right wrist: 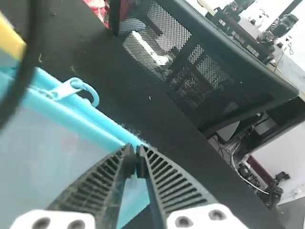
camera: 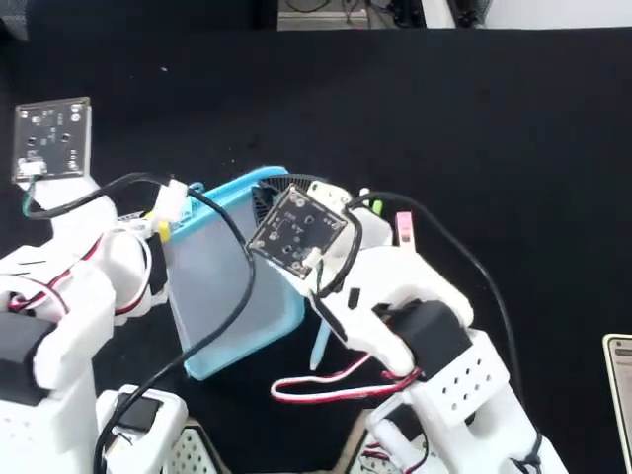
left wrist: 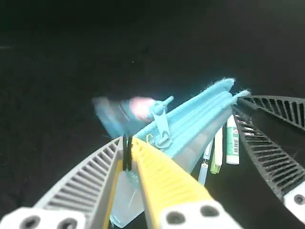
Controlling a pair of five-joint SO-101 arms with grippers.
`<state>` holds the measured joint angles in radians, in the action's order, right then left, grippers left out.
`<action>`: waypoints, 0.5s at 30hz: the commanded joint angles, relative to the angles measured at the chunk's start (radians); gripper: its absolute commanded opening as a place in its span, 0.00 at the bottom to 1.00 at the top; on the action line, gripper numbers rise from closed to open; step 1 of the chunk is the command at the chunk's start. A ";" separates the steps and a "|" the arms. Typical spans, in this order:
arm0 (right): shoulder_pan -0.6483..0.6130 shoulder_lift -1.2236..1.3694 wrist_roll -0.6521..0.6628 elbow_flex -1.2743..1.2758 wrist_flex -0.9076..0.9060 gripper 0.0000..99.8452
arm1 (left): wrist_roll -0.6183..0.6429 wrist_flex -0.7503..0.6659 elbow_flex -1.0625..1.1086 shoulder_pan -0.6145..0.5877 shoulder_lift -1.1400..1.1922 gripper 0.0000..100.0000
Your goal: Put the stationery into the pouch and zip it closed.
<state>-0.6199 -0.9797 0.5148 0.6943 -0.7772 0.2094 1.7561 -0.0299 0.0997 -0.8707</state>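
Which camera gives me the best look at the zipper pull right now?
The left wrist view: the zipper pull stands clear on the zipper track of the blue pouch, slider included. The right wrist view shows its tab and ring at the pouch edge. In the high view a cable mostly hides it.

White printed arms (camera: 474, 387) carry black servos (camera: 434, 338), red-and-white cables (camera: 326, 389), and ribbed grey and yellow fingers (left wrist: 164, 183).

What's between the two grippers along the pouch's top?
The pouch's zip with its pull tab, close to the left gripper, far from the right gripper; the left wrist view shows it.
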 commanded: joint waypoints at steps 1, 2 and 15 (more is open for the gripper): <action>-0.020 0.004 0.003 -0.022 0.012 0.01 | 0.009 0.005 0.002 0.010 -0.002 0.03; -0.018 0.004 0.003 -0.021 0.012 0.01 | 0.009 0.005 0.001 0.012 -0.002 0.03; 0.322 -0.016 -0.568 -0.148 -0.190 0.26 | 0.002 0.005 0.001 0.012 -0.002 0.03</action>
<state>-0.3253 -1.0073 0.0038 0.5900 -0.8661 0.2094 1.7561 -0.0299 0.0997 -0.8707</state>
